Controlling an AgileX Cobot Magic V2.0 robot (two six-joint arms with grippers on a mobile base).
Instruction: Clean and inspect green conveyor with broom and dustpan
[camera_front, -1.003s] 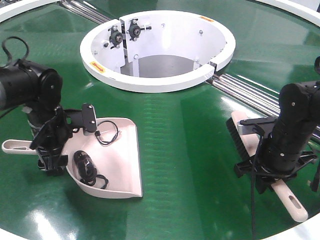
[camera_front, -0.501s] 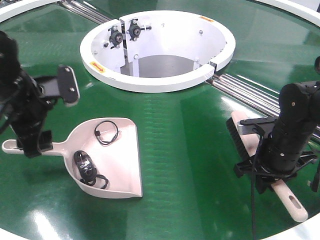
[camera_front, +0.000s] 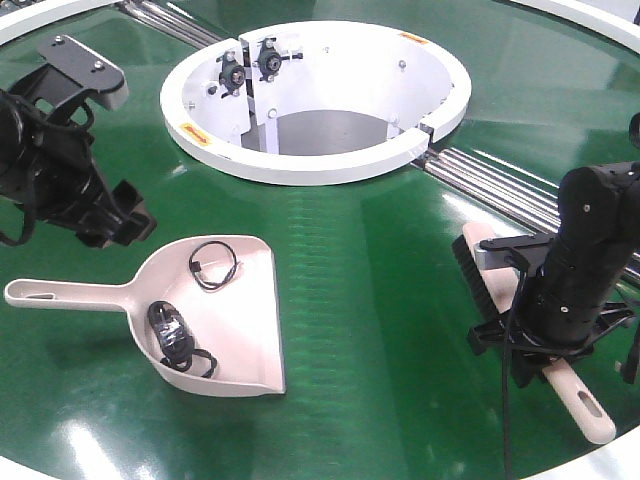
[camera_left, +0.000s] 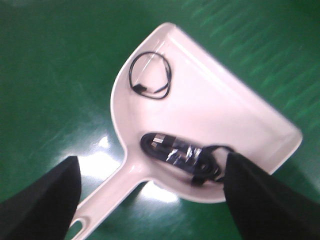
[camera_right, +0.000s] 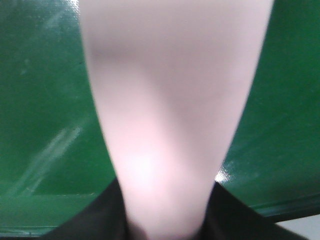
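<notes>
- On the left, a released left claw (camera_front: 125, 215), lifted off the belt and up-left of the dustpan (camera_front: 235, 330), touching nothing.
- From the left wrist view, left claw (camera_left: 152, 157) with both dark fingers (camera_left: 42, 202) spread wide at the bottom corners, nothing between them but open space above the dustpan (camera_left: 225, 107).
- Flat on the green conveyor (camera_front: 360, 300), the pale dustpan with its long handle pointing left, hole at the far end, wide lip toward the lower right.
- Inside the scoop, a small loop of thin black cable (camera_front: 213, 265) (camera_left: 150, 75) near the back wall, apart from it a bundled black cable (camera_front: 175, 338) (camera_left: 180, 155) closer to the handle side.
- On the right, right claw (camera_front: 525, 345) clenched around the handle of the broom (camera_front: 585, 400), roughly mid-length.
- Black bristles at the end nearer the silver rollers (camera_front: 500, 175); handle tip with its hole toward the near right edge of the belt.
- From the right wrist view, only the blurred pale handle of the broom (camera_right: 170, 100) filling the middle, pinched at the bottom by the dark jaws of the right claw (camera_right: 165, 222), green belt on both sides.
- Behind everything, a white ring hub (camera_front: 445, 105) set in the middle of the belt, well apart from both tools.
</notes>
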